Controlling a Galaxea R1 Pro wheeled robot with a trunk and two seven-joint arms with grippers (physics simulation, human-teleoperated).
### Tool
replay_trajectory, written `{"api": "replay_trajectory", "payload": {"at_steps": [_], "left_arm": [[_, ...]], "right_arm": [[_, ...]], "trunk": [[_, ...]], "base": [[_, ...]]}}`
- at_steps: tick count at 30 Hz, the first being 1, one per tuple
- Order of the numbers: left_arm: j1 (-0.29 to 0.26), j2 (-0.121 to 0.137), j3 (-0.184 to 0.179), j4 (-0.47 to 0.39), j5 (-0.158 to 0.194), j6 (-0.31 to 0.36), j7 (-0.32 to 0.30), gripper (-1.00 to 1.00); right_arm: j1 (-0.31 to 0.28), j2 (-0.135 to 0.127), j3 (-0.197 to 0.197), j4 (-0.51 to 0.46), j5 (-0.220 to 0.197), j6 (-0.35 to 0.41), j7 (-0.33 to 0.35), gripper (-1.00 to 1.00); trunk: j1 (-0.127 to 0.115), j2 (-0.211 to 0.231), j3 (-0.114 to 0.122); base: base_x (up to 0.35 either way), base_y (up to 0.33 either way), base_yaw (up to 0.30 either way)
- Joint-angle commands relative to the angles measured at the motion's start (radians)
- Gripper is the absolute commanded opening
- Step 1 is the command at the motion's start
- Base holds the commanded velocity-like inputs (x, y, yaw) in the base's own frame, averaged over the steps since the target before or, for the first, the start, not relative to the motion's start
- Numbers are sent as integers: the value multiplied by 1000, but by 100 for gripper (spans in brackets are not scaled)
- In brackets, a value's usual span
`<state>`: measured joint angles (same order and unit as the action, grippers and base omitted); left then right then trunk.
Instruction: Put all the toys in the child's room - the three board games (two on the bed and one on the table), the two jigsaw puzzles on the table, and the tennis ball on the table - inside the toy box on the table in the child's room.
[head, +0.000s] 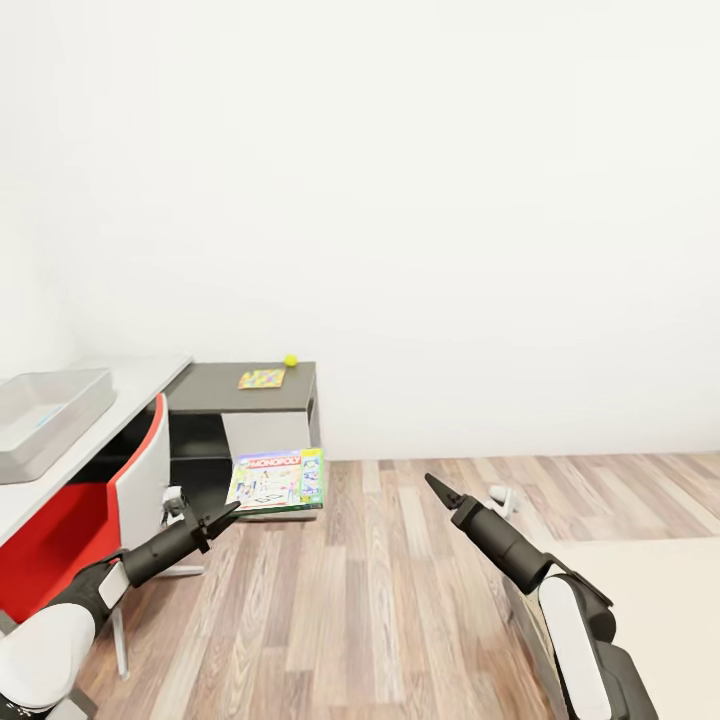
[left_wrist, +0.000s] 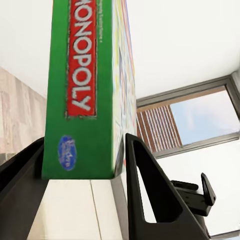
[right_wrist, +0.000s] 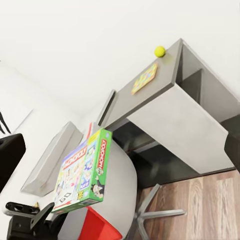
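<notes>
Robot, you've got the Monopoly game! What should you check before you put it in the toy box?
1. Left gripper shut on the Monopoly box: ok.
2. Toy box open on top, room inside: ok, though part of it is cut off.
3. Red chair between arm and desk: not ok, mind it.
4. Right gripper holding nothing, away from the box: ok.
5. Jigsaw puzzle and tennis ball on the dark desk, waiting: ok.
</notes>
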<state>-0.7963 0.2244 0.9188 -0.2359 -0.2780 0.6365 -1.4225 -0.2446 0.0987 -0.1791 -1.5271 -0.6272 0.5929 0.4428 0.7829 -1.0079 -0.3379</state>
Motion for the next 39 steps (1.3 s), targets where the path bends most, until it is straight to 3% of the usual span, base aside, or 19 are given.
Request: {"api": "replay_trajectory", "payload": {"at_steps": [1, 21, 39], "left_arm": [[-1, 0, 11, 0, -9, 10, -6, -100], [0, 2, 19, 0, -9, 9, -12, -100], [0, 1, 16, 0, -9, 11, -10, -100]], "right_arm": [[-1, 1, -3, -1, -5, 8, 2, 100], [-1, 1, -4, 1, -5, 8, 2, 100], [-1, 1, -3, 2, -5, 8, 2, 100]], "trunk": [[0, -1, -1], [0, -1, 0], [-69, 125, 57]], "base": [[175, -8, 241], [51, -1, 31], [0, 0, 0]]}}
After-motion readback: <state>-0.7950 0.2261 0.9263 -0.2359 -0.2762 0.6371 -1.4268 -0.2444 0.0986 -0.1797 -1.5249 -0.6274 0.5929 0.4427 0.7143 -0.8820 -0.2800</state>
